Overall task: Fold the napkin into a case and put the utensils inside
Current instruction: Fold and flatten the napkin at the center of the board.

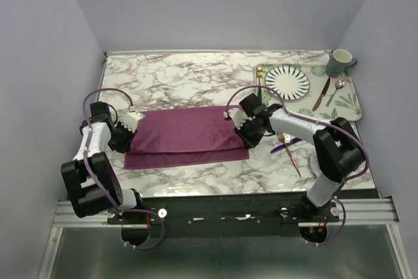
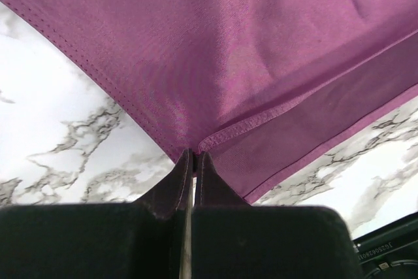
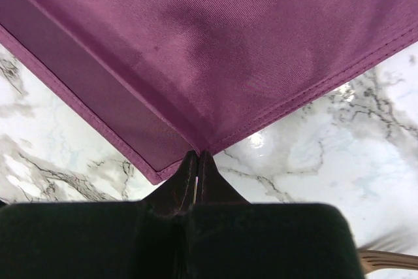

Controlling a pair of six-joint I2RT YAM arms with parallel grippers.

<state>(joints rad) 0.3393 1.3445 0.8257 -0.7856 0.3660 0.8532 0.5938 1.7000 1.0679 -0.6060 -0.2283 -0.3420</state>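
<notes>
We see the napkin (image 1: 186, 135) lying folded over on the marble counter (image 1: 183, 80), its upper layer stopping short of the near hem. The jaws of the left arm (image 1: 98, 142) are pinched tight on that layer's left corner, and those of the right arm (image 1: 287, 122) on its right corner. The copper fork (image 1: 290, 155) and blue knife (image 1: 277, 149) lie crossed just right of the napkin.

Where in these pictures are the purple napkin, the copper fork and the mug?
purple napkin (image 1: 186, 136), top view, middle of the folded cloth.
copper fork (image 1: 291, 156), top view, on its handle.
mug (image 1: 339, 64), top view, on its side wall.
</notes>
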